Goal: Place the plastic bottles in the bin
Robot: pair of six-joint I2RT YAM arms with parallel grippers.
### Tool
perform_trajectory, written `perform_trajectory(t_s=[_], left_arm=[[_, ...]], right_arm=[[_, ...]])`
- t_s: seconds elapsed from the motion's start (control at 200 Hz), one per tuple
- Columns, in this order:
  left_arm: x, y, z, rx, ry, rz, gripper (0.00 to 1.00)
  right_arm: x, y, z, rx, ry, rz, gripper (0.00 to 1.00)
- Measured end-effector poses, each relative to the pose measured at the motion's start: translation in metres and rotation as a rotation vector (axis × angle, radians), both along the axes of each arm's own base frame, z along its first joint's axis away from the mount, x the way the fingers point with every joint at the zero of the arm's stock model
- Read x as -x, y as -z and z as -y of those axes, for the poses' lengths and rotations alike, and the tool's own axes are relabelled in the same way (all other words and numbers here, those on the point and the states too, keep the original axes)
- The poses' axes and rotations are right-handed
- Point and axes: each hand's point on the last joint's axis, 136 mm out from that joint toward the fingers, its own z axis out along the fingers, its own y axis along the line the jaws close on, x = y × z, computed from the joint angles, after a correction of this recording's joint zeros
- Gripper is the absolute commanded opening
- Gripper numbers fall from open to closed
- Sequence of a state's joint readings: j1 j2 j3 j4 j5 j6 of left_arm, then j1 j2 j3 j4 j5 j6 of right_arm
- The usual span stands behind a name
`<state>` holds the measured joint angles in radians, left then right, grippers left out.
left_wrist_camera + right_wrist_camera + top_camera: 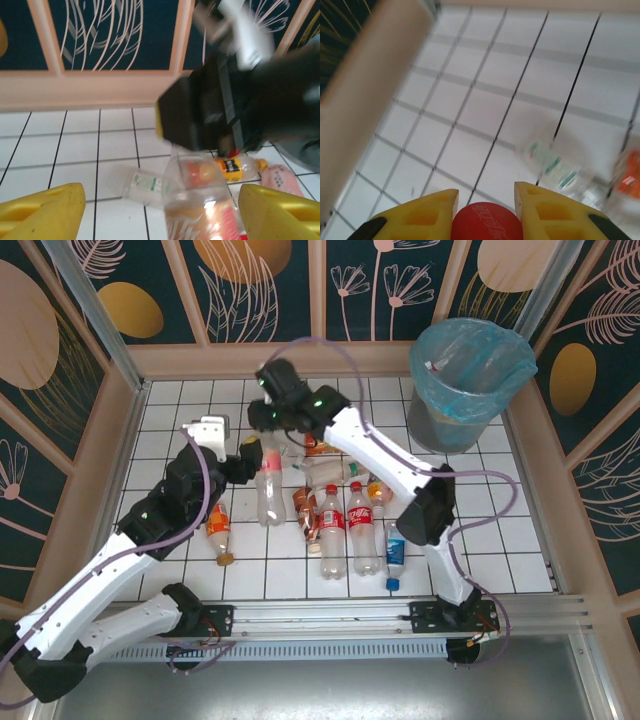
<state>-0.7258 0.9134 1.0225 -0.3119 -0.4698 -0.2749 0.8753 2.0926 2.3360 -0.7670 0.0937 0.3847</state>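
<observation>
Right gripper clamped on the round red cap, probably the stiffest hold, of a light, crushable clear plastic bottle; left gripper has jaws apart, clear of its body

clear glossy plastic bottles, smooth white tiles, translucent plastic bin liner, matt yellow pincer fingers

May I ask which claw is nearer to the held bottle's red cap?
Right: the right claw grips the red cap; the left claw is open, clear of the bottle.
</observation>
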Motion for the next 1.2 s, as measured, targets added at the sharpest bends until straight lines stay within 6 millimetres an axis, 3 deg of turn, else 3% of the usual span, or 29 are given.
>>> perform_trajectory(t_s=[0.12, 0.245, 0.355, 0.475, 0.631, 0.741, 0.836, 0.971, 1.196], left_arm=[[-0.011, -0.02, 0.021, -0.007, 0.064, 0.045, 0.8], [-0.025, -0.031, 0.051, -0.004, 0.153, 0.064, 0.8], [-0.038, -0.034, 0.082, 0.013, 0.241, 0.065, 0.8], [-0.048, -0.034, 0.111, 0.031, 0.326, 0.057, 0.79], [-0.057, -0.026, 0.137, 0.036, 0.406, 0.034, 0.79], [-0.057, -0.022, 0.143, 0.034, 0.433, 0.028, 0.8], [-0.056, -0.026, 0.146, 0.04, 0.446, 0.047, 0.8], [-0.057, -0.017, 0.147, 0.035, 0.45, 0.05, 0.81], [-0.057, 0.009, 0.147, 0.008, 0.451, 0.014, 0.81]], right_arm=[[-0.018, -0.086, 0.062, -0.021, 0.149, 0.222, 0.0], [-0.031, -0.157, 0.139, 0.006, 0.353, 0.455, 0.0], [-0.04, -0.197, 0.208, 0.075, 0.545, 0.617, 0.0], [-0.052, -0.223, 0.268, 0.174, 0.733, 0.749, 0.0], [-0.063, -0.242, 0.322, 0.303, 0.903, 0.853, 0.0], [-0.067, -0.253, 0.361, 0.371, 1.015, 0.889, 0.0], [-0.073, -0.251, 0.384, 0.425, 1.082, 0.89, 0.0], [-0.089, -0.218, 0.39, 0.521, 1.096, 0.848, 0.0], [-0.099, -0.197, 0.392, 0.536, 1.121, 0.852, 0.0]])
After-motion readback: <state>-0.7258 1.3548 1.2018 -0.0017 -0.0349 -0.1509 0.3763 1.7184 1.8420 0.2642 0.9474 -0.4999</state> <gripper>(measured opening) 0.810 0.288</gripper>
